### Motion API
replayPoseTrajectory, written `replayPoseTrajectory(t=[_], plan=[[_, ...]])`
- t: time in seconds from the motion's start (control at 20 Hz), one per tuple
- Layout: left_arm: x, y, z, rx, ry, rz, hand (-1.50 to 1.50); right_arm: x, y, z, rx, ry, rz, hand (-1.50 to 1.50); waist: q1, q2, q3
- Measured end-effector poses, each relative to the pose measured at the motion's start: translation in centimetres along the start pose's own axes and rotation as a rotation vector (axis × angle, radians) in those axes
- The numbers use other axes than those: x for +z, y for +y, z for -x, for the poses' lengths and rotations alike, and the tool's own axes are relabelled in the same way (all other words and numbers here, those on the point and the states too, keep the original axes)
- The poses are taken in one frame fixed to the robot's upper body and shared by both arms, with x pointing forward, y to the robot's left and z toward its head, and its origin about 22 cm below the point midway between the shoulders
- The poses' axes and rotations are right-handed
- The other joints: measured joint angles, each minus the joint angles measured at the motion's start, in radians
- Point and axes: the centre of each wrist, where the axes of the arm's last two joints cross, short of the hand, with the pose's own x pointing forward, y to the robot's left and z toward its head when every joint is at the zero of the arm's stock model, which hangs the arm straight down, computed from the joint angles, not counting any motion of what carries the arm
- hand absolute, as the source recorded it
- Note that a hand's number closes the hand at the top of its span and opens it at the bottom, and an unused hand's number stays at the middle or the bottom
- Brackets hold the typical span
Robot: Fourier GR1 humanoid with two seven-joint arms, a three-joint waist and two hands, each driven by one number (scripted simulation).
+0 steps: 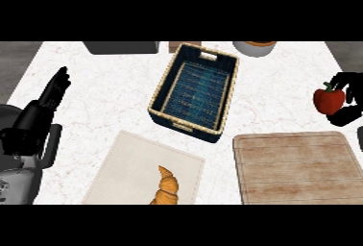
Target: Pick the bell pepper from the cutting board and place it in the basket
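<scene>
A red bell pepper (328, 100) with a green stem is held at the right edge, above the counter and just past the far right corner of the wooden cutting board (297, 168). My right hand (349, 98) curls round it from the right side. The woven basket (193, 91) with a dark blue lining stands in the middle, well left of the pepper, and nothing lies in it. My left hand (51, 93) rests open at the left edge, fingers pointing up.
A beige mat (135, 168) with a croissant (167, 187) lies at the front centre. Along the back edge stand a dark grey box (122, 47), a small brown block (174, 46) and a white bowl (254, 48).
</scene>
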Motion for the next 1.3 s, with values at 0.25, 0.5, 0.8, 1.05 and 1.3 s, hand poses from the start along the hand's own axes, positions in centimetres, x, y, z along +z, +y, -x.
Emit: replayPoseTrajectory(t=[0.25,0.5,0.8,1.05,1.3], plan=[[0.2,-0.1,0.2,-0.003,0.007,-0.003,0.0,-0.4,-5.3,-3.3,-0.313,-0.11,0.223,1.5,-0.004,-0.005,0.0],[0.1,-0.1,0.1,0.002,0.009,0.003,0.0,1.1,-11.7,-7.5,-0.489,-0.249,0.323,1.5,-0.002,-0.005,-0.001],[0.1,-0.7,0.3,0.001,0.0,0.015,0.0,3.9,-19.0,-13.1,-0.576,-0.369,0.318,1.5,0.011,0.0,-0.001],[0.0,-1.0,-0.2,0.004,-0.014,0.023,0.0,5.1,-22.7,-18.5,-0.594,-0.399,0.243,1.5,0.024,0.004,-0.001],[-0.5,-0.8,-0.4,0.006,-0.018,0.028,0.0,5.8,-25.0,-24.1,-0.587,-0.407,0.168,1.5,0.03,0.008,-0.001]])
